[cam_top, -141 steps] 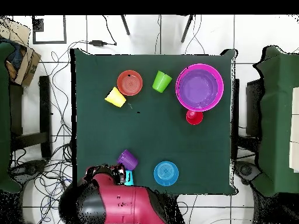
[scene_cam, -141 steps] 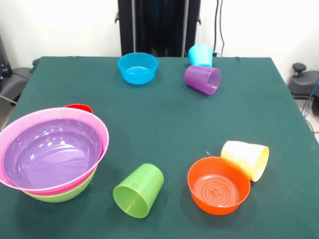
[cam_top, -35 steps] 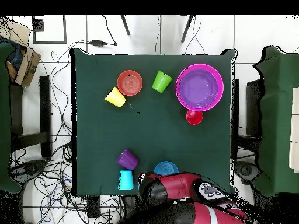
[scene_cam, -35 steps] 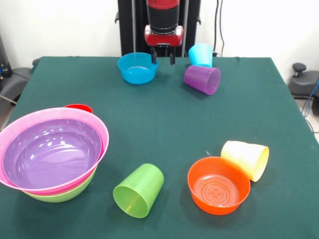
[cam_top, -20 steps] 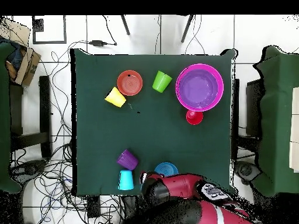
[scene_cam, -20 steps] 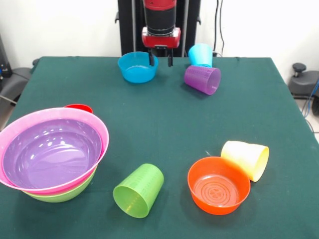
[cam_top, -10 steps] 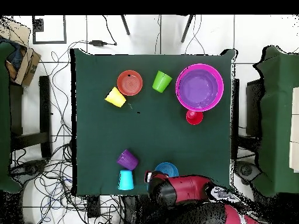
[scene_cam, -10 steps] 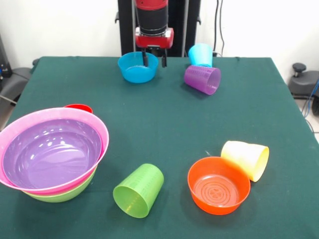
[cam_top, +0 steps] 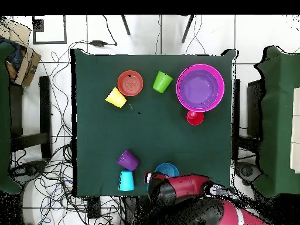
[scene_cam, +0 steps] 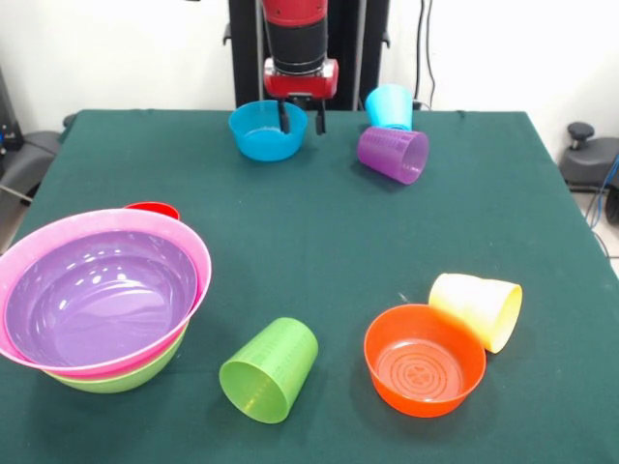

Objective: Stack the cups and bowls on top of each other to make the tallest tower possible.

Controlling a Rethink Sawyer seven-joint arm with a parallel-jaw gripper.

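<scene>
beside the gripper (scene_cam: 301, 115), blue bowl (scene_cam: 265, 131), purple cup (scene_cam: 394, 154) near.

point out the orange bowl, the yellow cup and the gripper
orange bowl (scene_cam: 424, 365), front view, ringed inside bottom
yellow cup (scene_cam: 476, 307), front view, ribbed side wall
gripper (scene_cam: 301, 118), front view, between its open fingertips

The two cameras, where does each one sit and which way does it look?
Front view: across the table, facing the pedestal; the arm comes down from the top, gripper with open fingers at the blue bowl.
Overhead view: above the table, looking straight down; the red arm shows at the bottom edge.
Both show the blue bowl, purple cup and stacked large bowls.
</scene>
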